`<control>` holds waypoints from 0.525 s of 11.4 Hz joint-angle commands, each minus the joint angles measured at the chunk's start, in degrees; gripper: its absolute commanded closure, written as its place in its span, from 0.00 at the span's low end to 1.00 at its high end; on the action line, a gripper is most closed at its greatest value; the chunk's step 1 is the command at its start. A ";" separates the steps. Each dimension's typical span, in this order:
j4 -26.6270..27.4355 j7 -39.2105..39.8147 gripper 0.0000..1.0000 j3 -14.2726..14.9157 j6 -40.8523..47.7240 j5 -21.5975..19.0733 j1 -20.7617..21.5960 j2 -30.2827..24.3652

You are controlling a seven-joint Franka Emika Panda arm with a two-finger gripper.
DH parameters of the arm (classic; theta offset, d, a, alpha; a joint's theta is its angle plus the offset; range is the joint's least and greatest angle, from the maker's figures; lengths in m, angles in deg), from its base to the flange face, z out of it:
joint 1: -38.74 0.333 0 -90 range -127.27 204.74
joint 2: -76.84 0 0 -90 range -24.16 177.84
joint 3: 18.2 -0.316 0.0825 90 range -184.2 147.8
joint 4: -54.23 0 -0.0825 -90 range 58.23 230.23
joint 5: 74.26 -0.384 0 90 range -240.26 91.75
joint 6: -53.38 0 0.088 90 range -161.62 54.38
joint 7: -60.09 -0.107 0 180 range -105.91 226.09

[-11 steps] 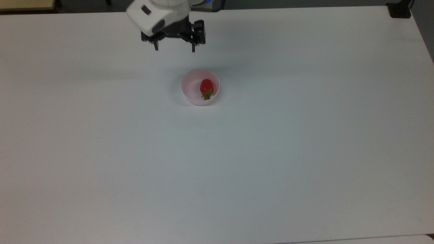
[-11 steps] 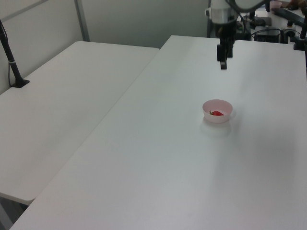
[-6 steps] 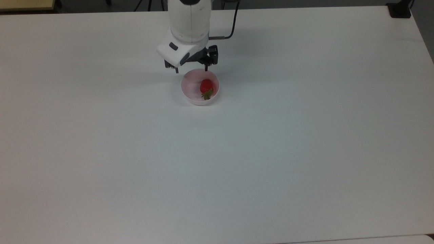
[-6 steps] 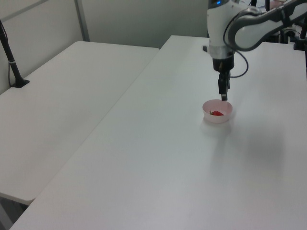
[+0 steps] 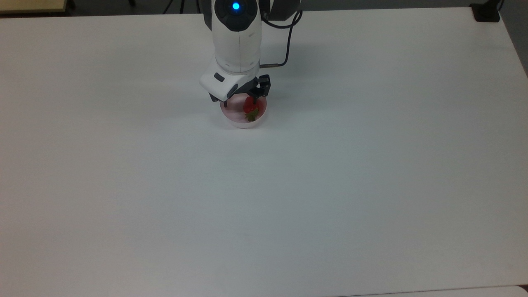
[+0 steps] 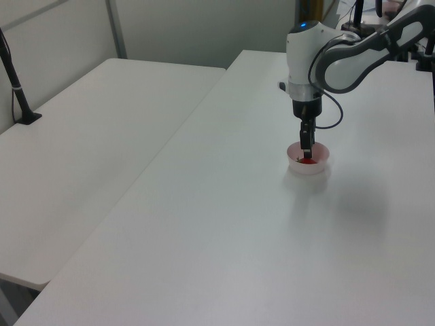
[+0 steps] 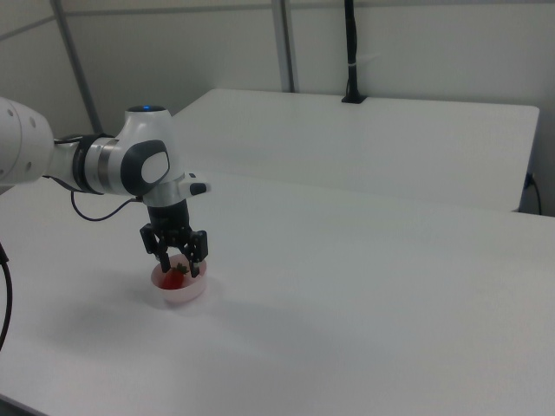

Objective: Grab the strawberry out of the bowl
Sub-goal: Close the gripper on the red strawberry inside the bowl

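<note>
- The strawberry (image 5: 250,108) lies inside the pink bowl (image 5: 237,119), toward the top view's right side of it, with its green cap pointing to the bottom of the top view. It rests on the bowl's floor and is not lifted, so the pick itself is not done.
- The bowl stands on the white table (image 5: 330,185), with nothing else near it.
- The gripper (image 7: 179,263) hangs over the bowl, pointing straight down, its fingers spread wide. In the right view the two fingertips (image 7: 198,268) sit about level with the rim, one on each side of the strawberry (image 7: 175,279).
- In the left view the gripper (image 6: 304,151) is right above the bowl (image 6: 318,164), its tips low enough to overlap the rim.
- Judged from this, the approach is largely complete. What is left is a short drop, the closing of the fingers on the fruit, and the lift clear of the bowl.
</note>
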 commanded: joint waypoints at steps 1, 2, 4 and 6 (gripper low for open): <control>0.50 -1.78 0.29 -0.62 -1.04 -1.14 0.57 -0.64; 0.50 -1.78 0.29 -0.62 -1.13 -1.14 0.57 -0.21; 0.50 -1.78 0.29 -0.79 -1.57 -0.96 0.48 1.02; 0.76 -1.69 0.29 -0.62 -2.45 -0.70 0.48 1.90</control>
